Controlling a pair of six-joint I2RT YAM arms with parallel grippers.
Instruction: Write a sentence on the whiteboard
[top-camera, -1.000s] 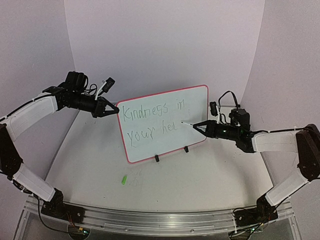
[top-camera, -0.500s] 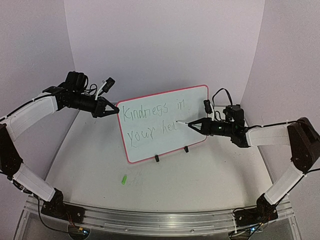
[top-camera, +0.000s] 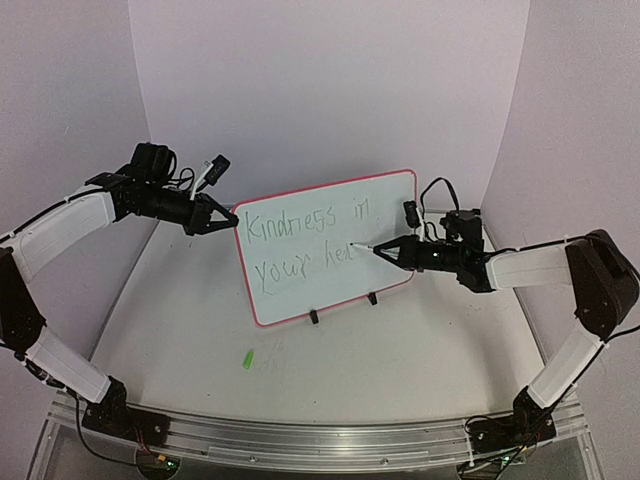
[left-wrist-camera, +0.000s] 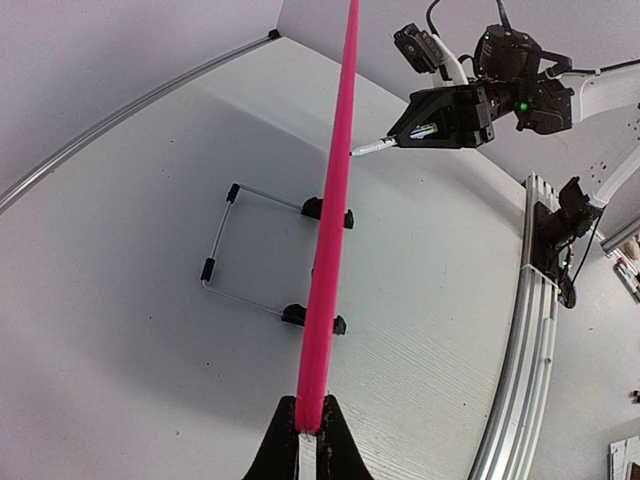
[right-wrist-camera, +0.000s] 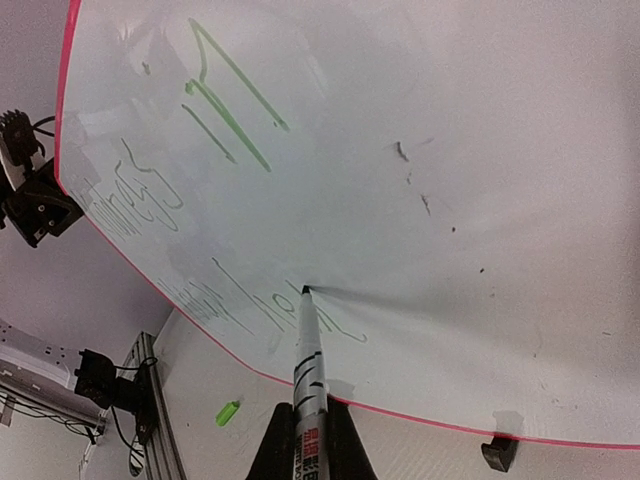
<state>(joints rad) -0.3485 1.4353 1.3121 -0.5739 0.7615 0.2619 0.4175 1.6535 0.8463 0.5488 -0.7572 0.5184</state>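
Handwriting in thin green strokes is spread over two lines on the whiteboard (top-camera: 390, 205), and the sentence (top-camera: 300, 245) can be read as "Kindness in" above and "your hea" below, the last letters being faint. The whiteboard is stood upright near the middle of the tabletop (top-camera: 190, 330), a little toward its far side, and is carried by a wire stand (left-wrist-camera: 218, 230) whose black clips (top-camera: 313, 317) are fixed at the lower edge; in the top view the right end is seen higher than the left. The left end effector (top-camera: 232, 222) is closed on the pink rim (left-wrist-camera: 324, 280) at the upper left corner of the board, and in the left wrist view the rim is seen pinched edge-on between the two black fingertips. The right end effector (top-camera: 392, 251) is closed around a marker (right-wrist-camera: 308, 350), which is held pointing left toward the written face. The marker's tip is pressed against the white surface at the right end of the lower line, just after the last letter. A small green cap (top-camera: 247, 358) is seen lying on the tabletop, nearer than the board and to its left, well apart from both arms and from the stand.
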